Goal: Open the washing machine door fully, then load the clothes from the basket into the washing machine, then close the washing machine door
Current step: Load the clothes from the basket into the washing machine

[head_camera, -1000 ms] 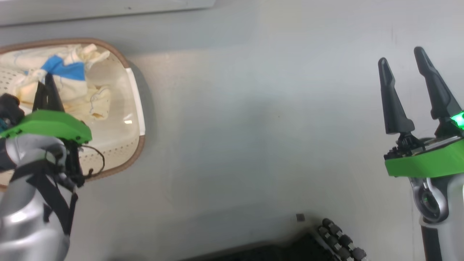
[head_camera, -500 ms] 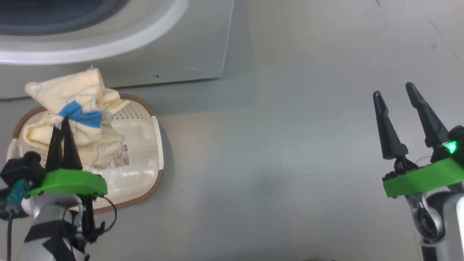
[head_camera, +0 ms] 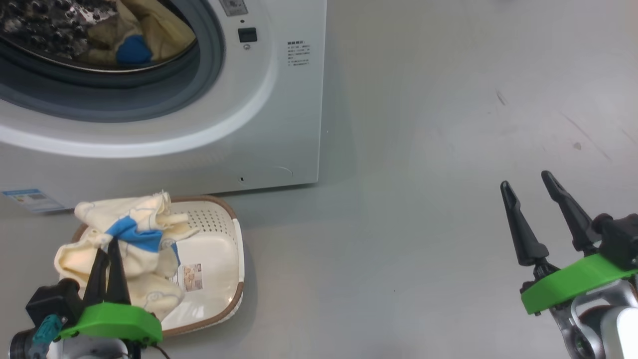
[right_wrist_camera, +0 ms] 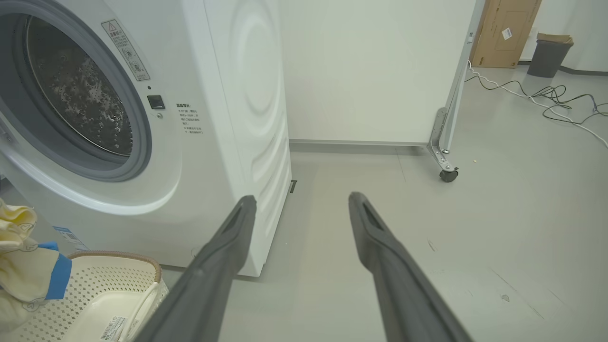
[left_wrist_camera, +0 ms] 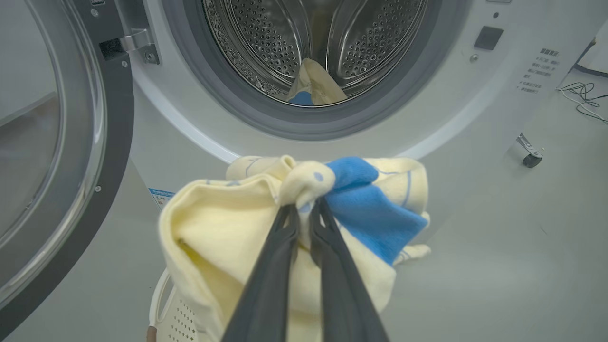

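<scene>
Your left jaws pinch the clothes (left_wrist_camera: 213,228) clear of the basket (head_camera: 242,264) below, ready for the washing machine (left_wrist_camera: 451,95) ahead; right jaws wide, empty.

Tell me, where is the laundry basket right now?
The basket sits on the floor at the head view's lower left, before the washing machine, beneath the held garment.
</scene>
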